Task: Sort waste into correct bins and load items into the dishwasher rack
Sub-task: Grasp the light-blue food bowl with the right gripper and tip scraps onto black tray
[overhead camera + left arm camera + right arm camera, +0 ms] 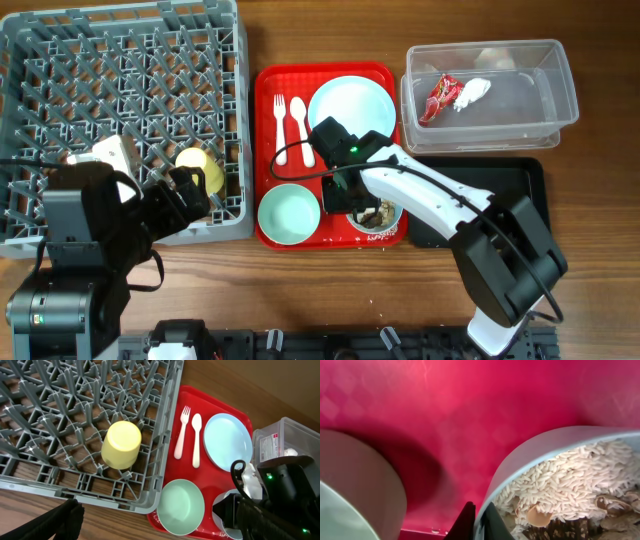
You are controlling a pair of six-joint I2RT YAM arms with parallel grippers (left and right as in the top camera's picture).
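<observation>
Right gripper (480,521) clamps the thin rim of the rice-filled blue bowl (520,460) on the glossy red tray (470,405). The yellow cup (121,445) sits in the pegged grey rack (169,425). The left gripper (195,186) is spread fully open.

The rack (100,80) is moulded in grey, in a grid pattern. The cup (121,445) is coloured yellow. Against the red tray (268,120) are set a pale blue plate (352,110), a pale green bowl (289,214), and a white fork (281,120) and spoon (298,118). White rice (560,485) flecked with brown is seen in the blue bowl (530,455).
</observation>
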